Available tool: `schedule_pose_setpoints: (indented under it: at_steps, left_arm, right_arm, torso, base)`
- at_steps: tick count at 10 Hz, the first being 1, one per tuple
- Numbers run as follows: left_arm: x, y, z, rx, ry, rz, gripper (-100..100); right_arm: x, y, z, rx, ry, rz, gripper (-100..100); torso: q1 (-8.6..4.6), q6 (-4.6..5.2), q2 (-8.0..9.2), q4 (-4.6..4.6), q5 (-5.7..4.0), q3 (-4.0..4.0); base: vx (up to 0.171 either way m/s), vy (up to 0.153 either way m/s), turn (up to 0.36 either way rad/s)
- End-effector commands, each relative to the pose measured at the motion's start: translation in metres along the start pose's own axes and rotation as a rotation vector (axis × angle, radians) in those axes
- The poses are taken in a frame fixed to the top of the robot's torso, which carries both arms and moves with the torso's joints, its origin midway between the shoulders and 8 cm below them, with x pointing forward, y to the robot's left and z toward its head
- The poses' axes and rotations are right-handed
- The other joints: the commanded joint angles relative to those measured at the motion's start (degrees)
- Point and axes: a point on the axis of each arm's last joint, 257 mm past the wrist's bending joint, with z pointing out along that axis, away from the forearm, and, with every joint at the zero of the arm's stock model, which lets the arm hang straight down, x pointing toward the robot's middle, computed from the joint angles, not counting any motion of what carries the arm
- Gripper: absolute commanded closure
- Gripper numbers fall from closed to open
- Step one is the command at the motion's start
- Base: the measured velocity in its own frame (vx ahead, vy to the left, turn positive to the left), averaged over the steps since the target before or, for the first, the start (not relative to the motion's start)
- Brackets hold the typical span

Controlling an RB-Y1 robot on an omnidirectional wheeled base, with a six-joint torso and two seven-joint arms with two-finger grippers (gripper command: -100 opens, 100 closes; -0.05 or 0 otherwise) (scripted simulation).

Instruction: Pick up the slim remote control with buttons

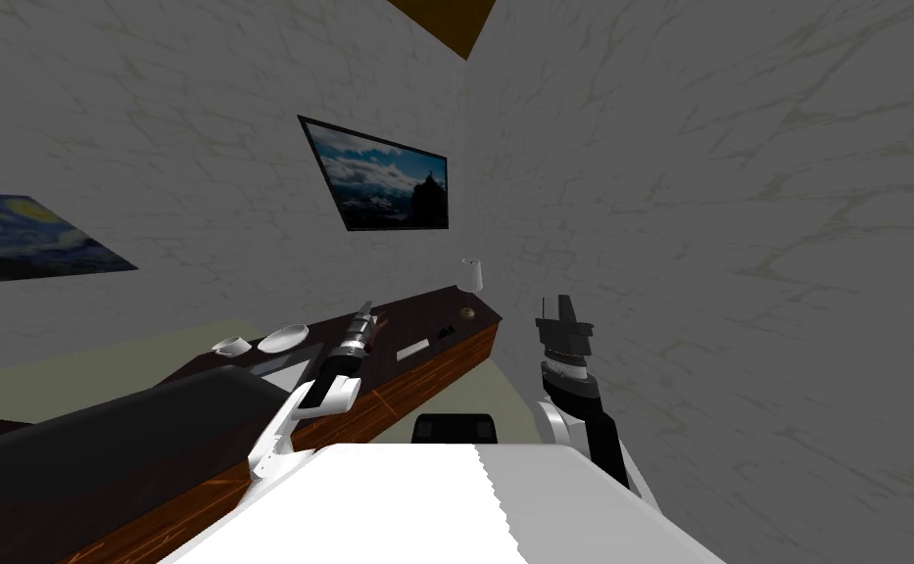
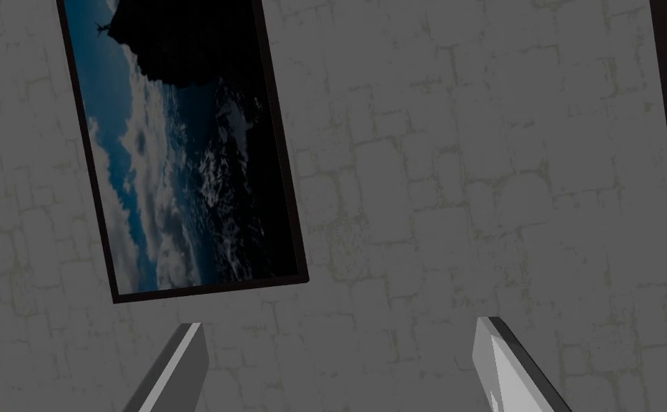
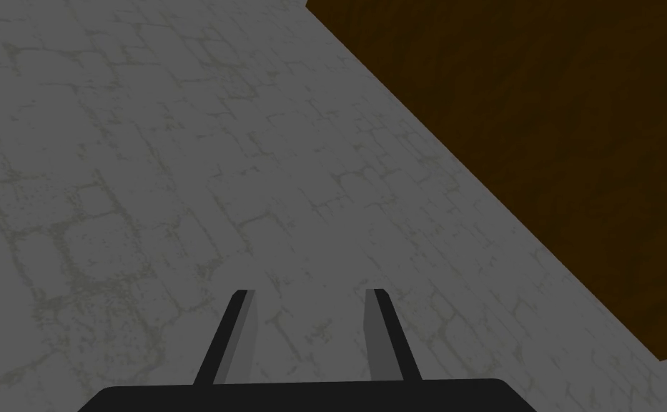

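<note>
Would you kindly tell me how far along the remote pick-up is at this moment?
Done: the left tool is out above the long dark-topped wooden table, open and empty. In hand: nothing held; the slim pale grey remote lies flat on the tabletop, apart from that tool. Left: lowering onto it, closing, lifting. The right tool is raised beside the table, open and empty.

I face dim grey walls [image 1: 699, 196] veined like cracked stone. They carry a black-framed picture of clouds and dark rock [image 1: 381, 181] and a swirling blue night-sky painting [image 1: 24, 245]. A long, dark-topped sideboard with a wooden front [image 1: 435, 372] stands on pale greenish floor [image 1: 504, 401].
</note>
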Motion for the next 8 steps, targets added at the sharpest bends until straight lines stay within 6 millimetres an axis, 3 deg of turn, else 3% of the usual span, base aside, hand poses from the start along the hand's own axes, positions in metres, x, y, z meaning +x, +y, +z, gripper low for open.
schedule_pose_setpoints:
  at_steps: [1,5,6,8]
  left_arm:
    - [-0.011,0.023,0.006,-0.065,-0.016,0.005,-100]
    - [-0.023,0.053,0.009,-0.165,-0.037,0.006,-100]
    - [-0.033,0.068,0.013,-0.207,-0.054,0.004,-100]
    - [-0.034,0.076,0.011,-0.241,-0.058,0.003,-100]
  right_arm:
    - [0.0,0.0,0.0,0.0,0.0,0.0,0]
    - [0.0,0.0,0.0,0.0,0.0,0.0,0]
    - [0.0,0.0,0.0,0.0,0.0,0.0,0]
    - [0.0,0.0,0.0,0.0,0.0,0.0,0]
  torso:
    - [0.0,0.0,0.0,0.0,0.0,0.0]
    - [0.02,-0.01,0.01,0.0,0.01,0.0]
    - [0.0,-0.02,-0.04,-0.01,0.0,-0.02]
    - [0.01,-0.02,-0.03,-0.01,0.0,-0.02]
  base:
    - [-0.04,0.002,-0.168]
    - [-0.028,0.003,-0.088]
    - [-0.02,-0.006,-0.178]
    - [-0.018,0.003,-0.035]
